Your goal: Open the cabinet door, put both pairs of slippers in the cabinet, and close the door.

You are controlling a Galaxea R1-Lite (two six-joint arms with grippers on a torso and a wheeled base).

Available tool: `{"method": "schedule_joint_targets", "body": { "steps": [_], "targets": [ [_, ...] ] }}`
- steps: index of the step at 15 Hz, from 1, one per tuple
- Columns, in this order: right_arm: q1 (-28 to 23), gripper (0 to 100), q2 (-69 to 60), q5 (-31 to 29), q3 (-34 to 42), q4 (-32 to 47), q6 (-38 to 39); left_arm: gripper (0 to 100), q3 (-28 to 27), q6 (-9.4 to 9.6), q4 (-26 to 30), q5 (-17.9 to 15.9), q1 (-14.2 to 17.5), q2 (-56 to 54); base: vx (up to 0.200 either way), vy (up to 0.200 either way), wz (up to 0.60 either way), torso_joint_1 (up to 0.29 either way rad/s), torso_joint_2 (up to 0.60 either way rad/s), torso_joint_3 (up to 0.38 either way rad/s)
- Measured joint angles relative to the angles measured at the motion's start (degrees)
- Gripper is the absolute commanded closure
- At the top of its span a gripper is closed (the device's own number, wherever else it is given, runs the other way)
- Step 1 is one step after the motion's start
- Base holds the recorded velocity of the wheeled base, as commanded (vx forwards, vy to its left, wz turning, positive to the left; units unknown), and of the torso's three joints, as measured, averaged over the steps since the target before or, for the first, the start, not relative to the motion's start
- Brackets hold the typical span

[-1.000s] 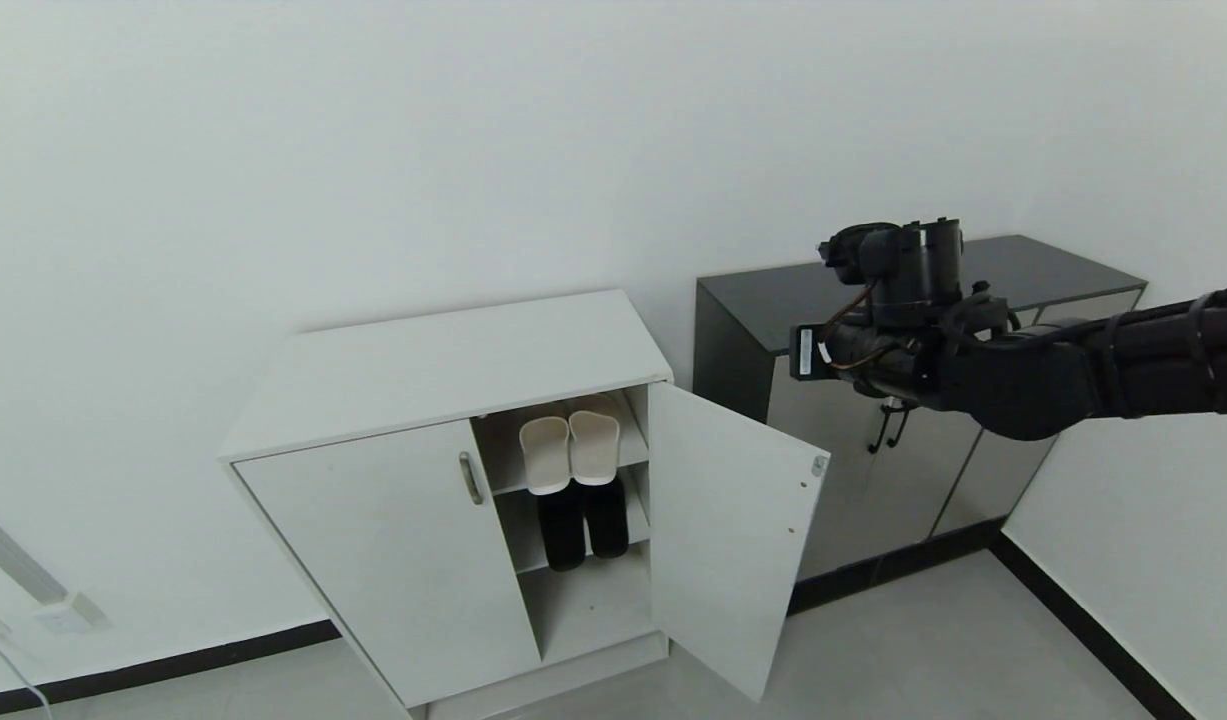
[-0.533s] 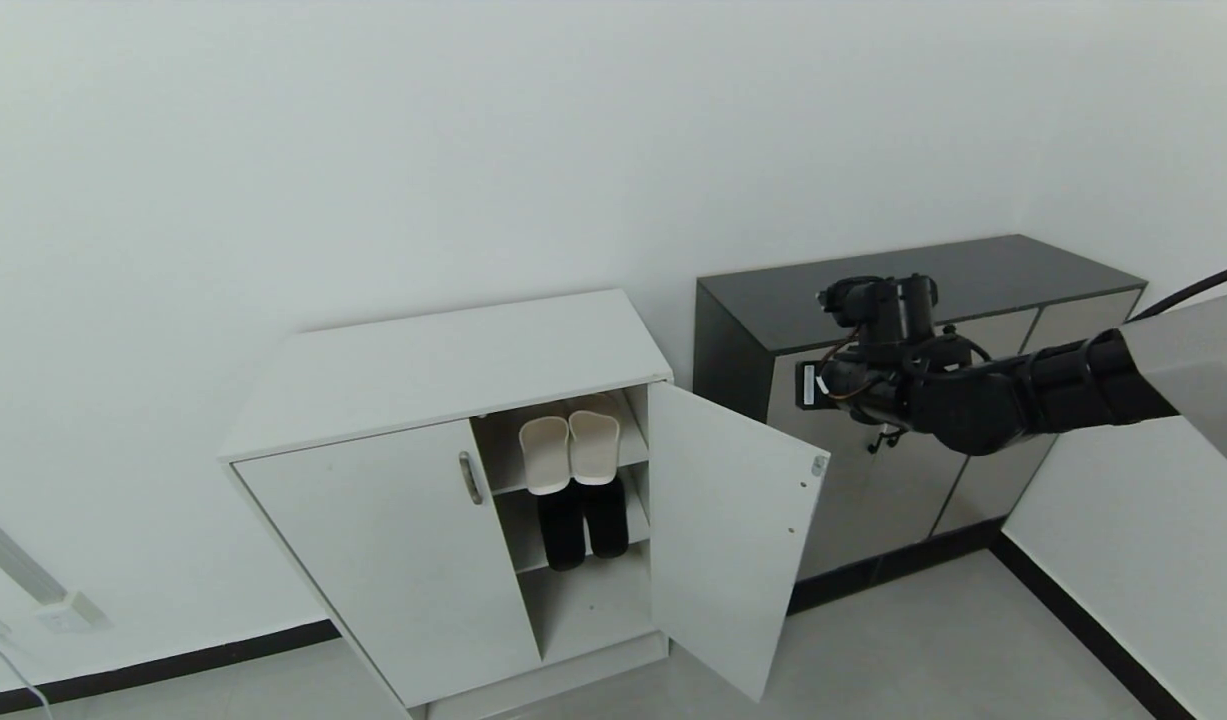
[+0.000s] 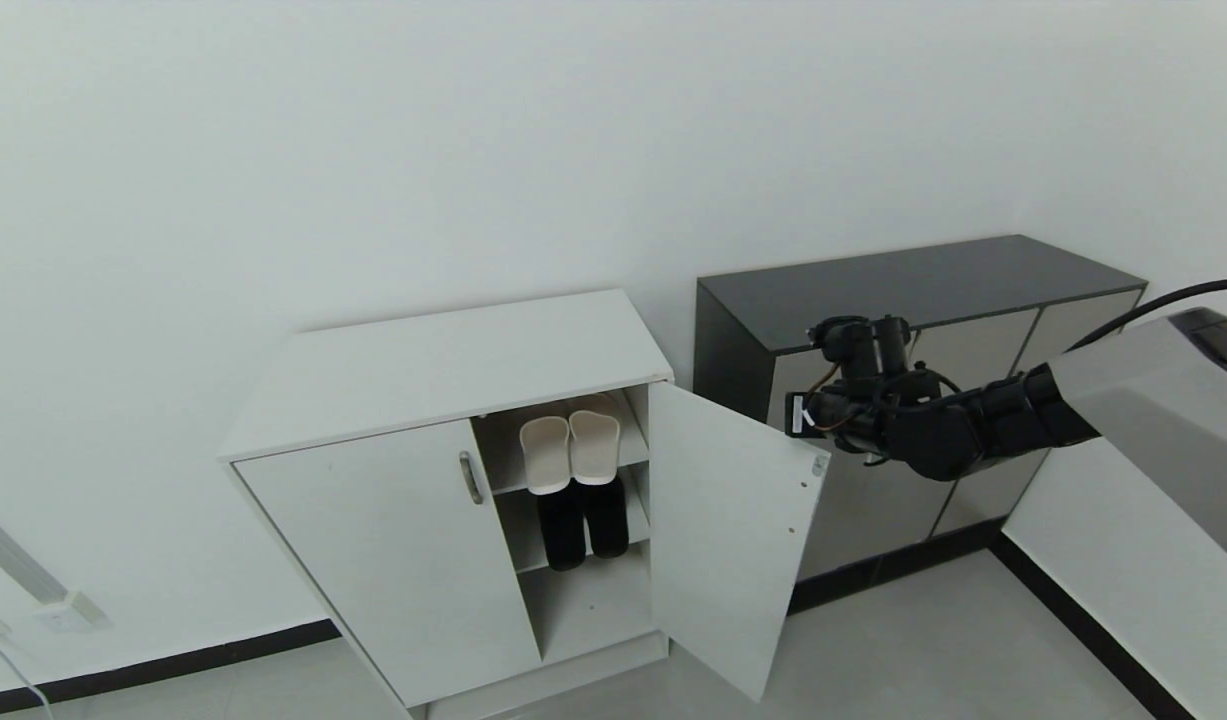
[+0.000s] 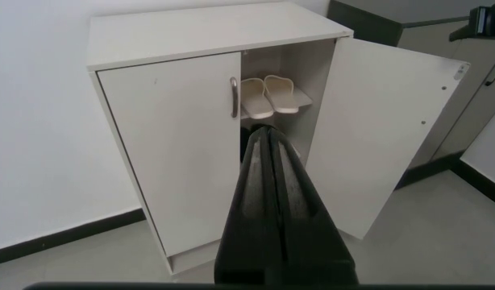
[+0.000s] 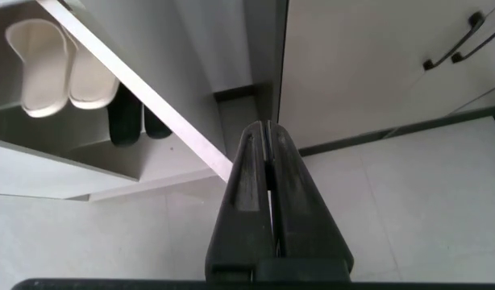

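White laminate forms the low two-door cabinet (image 3: 443,365) standing against the pale wall, its left-hand door (image 3: 393,560) shut, with a slim metal handle (image 3: 468,478) at its inner edge, and its right-hand door (image 3: 728,520) swung wide open over the grey tiled floor (image 3: 893,650). Inside, the pair of cream slippers (image 3: 571,452) lies side by side on the upper shelf, toes outward, and the pair of black slippers (image 3: 583,525) sits on the shelf directly beneath them. The bottom compartment holds nothing visible. The right arm (image 3: 973,430) stretches in from the robot's right, its wrist just beside the open door's upper outer corner; the right claw (image 5: 269,129) has its fingers pressed together and holds nothing, and whether it touches the door's edge cannot be told. The left claw (image 4: 268,133) is likewise pressed together, holding nothing, pointed at the open half of the cabinet from well apart. A dark-topped sideboard with grey doors (image 3: 913,280) stands just beside the white cabinet.
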Motion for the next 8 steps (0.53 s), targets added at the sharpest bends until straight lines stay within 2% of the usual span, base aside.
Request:
{"method": "schedule_joint_targets", "body": {
  "steps": [8],
  "targets": [
    [0.11, 100, 2.68, -0.07, 0.28, -0.33, -0.02, 100, 0.0, 0.0, 0.0, -0.11, 0.0, 0.0, 0.0, 0.0, 0.0, 0.0, 0.0, 0.0]
  ]
}}
